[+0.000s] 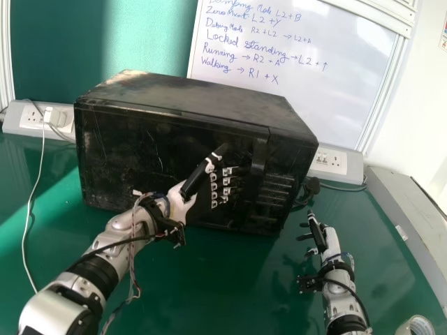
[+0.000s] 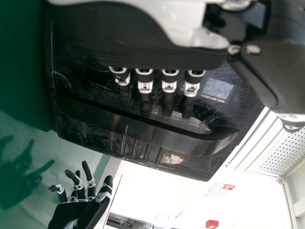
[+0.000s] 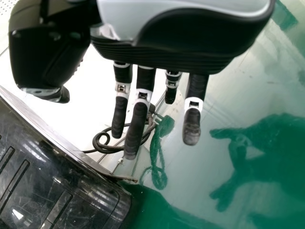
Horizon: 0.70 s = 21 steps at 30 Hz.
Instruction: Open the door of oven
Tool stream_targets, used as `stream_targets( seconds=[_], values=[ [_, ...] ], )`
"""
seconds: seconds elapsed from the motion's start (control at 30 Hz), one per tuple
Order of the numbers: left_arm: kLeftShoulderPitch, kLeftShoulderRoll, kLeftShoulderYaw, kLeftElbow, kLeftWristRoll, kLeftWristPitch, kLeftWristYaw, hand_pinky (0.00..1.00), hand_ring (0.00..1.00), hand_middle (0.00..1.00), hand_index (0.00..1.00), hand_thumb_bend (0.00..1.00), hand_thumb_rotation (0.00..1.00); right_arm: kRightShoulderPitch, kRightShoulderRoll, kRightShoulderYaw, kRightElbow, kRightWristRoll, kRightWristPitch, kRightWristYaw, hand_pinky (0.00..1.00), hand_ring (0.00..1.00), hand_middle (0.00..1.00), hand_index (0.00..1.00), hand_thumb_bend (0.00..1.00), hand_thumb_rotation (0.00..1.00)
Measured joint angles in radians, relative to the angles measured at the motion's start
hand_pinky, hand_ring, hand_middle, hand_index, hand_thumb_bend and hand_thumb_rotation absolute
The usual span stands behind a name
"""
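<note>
Shiny and silver, the left arm [image 1: 52, 317] is nearest, at the bottom left of the head view. Going left to right, a green desk [image 1: 202, 279] has bright sun on its left side. At its back edge sit a white socket strip [image 1: 17, 118], with a white plug [image 1: 54, 117] and a thin white wire [image 1: 29, 209]. Behind it is a green panel [image 1: 70, 35].

Next comes the black oven [image 1: 202, 101], on the desk in the middle, with its door [image 1: 133, 153] shut. The left robot hand [image 1: 178, 208] is in front of the door, its fingers loose and out toward the handle [image 1: 260, 150]. I cannot tell if they touch it. The right robot hand [image 1: 331, 243] is over the desk, right of the oven, fingers apart and holding nothing. A dark cord [image 1: 304, 197] lies by the oven, and a second socket strip [image 1: 338, 162] is behind. A pale wall [image 1: 415, 105] is on the right, and a tape roll [image 1: 417, 326] is cut off at the bottom.

The left robot hand hides some of the door, and its black fingertips are hard to pick out. A whiteboard [image 1: 314, 105] has blue handwriting with arrows and plus signs; its top line is cut off.
</note>
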Motion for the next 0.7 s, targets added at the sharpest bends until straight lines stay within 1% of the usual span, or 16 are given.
stream_targets(
  seconds=[0.13, 0.33, 0.53, 0.7],
  values=[
    [-0.009, 0.0, 0.006, 0.015, 0.0, 0.0, 0.003, 0.75, 0.9, 0.94, 0.96, 1.0, 0.89, 0.0, 0.0, 0.0, 0.0, 0.0, 0.0, 0.0, 0.19, 0.23, 0.36, 0.61, 0.68, 1.0],
    [-0.027, -0.003, 0.01, 0.038, 0.003, -0.001, 0.007, 0.77, 0.91, 0.94, 0.96, 0.99, 0.9, 0.0, 0.0, -0.005, 0.0, 0.002, 0.001, 0.001, 0.18, 0.23, 0.37, 0.61, 0.67, 1.0],
    [-0.033, -0.008, 0.014, 0.056, 0.007, -0.002, 0.007, 0.76, 0.9, 0.93, 0.96, 1.0, 0.89, 0.0, 0.0, -0.005, 0.0, 0.001, 0.001, 0.001, 0.19, 0.23, 0.36, 0.62, 0.68, 1.0],
    [-0.034, -0.009, 0.017, 0.076, 0.009, -0.017, -0.004, 0.76, 0.91, 0.94, 0.97, 1.0, 0.92, 0.0, 0.0, -0.005, 0.0, 0.001, 0.001, 0.001, 0.18, 0.23, 0.37, 0.61, 0.66, 1.0]
  ],
)
